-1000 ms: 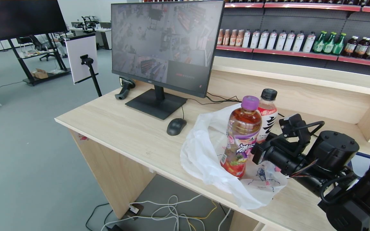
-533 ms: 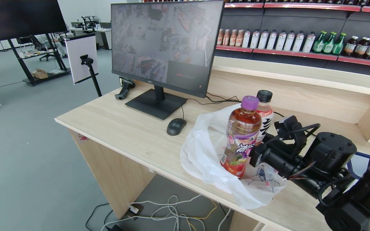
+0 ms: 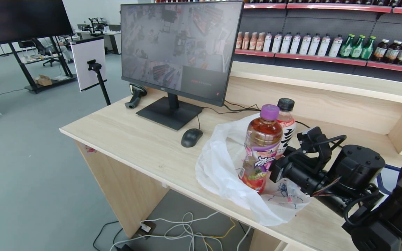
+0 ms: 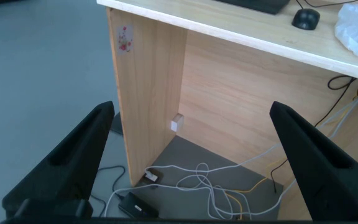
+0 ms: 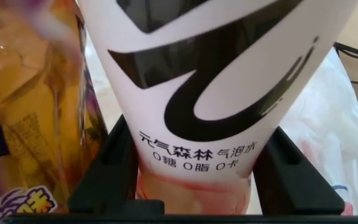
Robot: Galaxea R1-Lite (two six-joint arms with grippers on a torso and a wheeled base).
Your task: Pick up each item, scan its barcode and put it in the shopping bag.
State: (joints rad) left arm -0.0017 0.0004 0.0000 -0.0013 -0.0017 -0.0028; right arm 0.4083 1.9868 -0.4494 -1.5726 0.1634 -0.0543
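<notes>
A tea bottle with a purple cap point(image 3: 262, 150) stands upright inside the white shopping bag point(image 3: 222, 167) on the wooden desk point(image 3: 134, 139). Just behind it is a white-labelled bottle with a black cap point(image 3: 287, 122), and my right gripper point(image 3: 280, 162) is around its lower body. In the right wrist view that bottle point(image 5: 210, 81) sits between the two black fingers point(image 5: 107, 168), close beside the tea bottle point(image 5: 30, 93), with the bag point(image 5: 328, 118) behind. My left gripper point(image 4: 191, 112) hangs open below desk height, facing the desk's side panel, nothing between its fingers.
A monitor point(image 3: 181, 48) on its stand, a black mouse point(image 3: 191, 137) and a handheld scanner point(image 3: 134, 96) occupy the desk's left half. A raised wooden counter and drink shelves point(image 3: 326, 43) lie behind. Loose cables point(image 4: 210, 193) lie on the floor under the desk.
My right gripper has carried the black-capped bottle a little left and down, closer behind the tea bottle in the bag. The tea bottle has shifted slightly.
</notes>
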